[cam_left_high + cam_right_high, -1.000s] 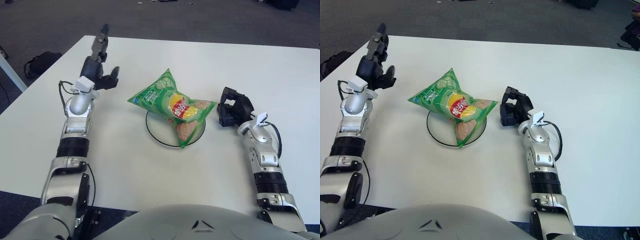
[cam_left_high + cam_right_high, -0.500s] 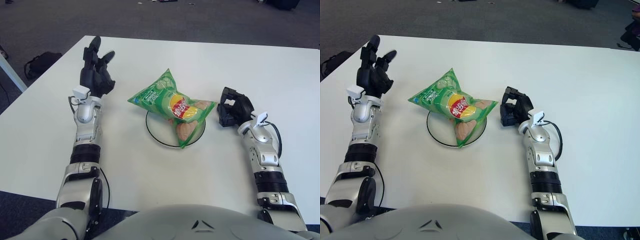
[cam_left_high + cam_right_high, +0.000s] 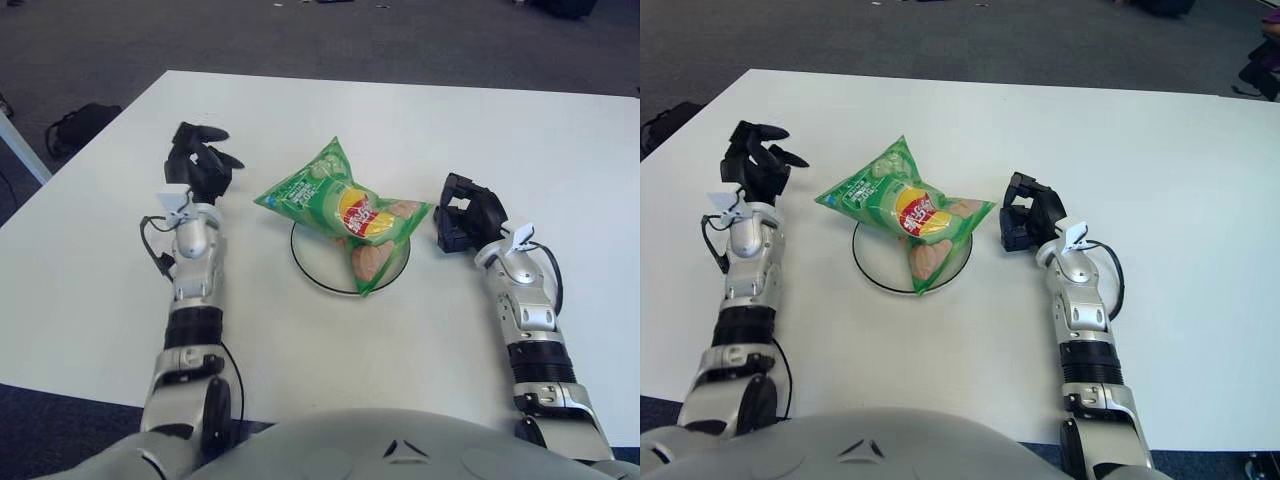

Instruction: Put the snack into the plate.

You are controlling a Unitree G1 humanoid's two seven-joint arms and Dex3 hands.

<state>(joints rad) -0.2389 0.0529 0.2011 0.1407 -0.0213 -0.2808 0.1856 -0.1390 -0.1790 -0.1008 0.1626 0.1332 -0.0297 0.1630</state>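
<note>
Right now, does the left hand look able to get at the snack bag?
Probably yes: the left hand shows just left of the snack bag on the plate, with only bare table between them.

Snack (image 3: 345, 210) on plate (image 3: 306, 268) (table (image 3: 420, 120) centre), robot hands flanking.

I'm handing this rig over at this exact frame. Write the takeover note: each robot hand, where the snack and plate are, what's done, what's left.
Left robot hand: left of the snack bag, holding nothing, fingers loosely spread, not touching the bag.
Right robot hand: right of the plate, fingers curled, holding nothing.
Snack bag: green chip bag lying across the plate, its upper left corner overhanging the rim.
Plate: white with a dark rim, mid-table, between the two hands.
Done: the bag is on the plate and released.
Left: nothing essential, it seems; perhaps centre the bag if the overhang matters.
</note>
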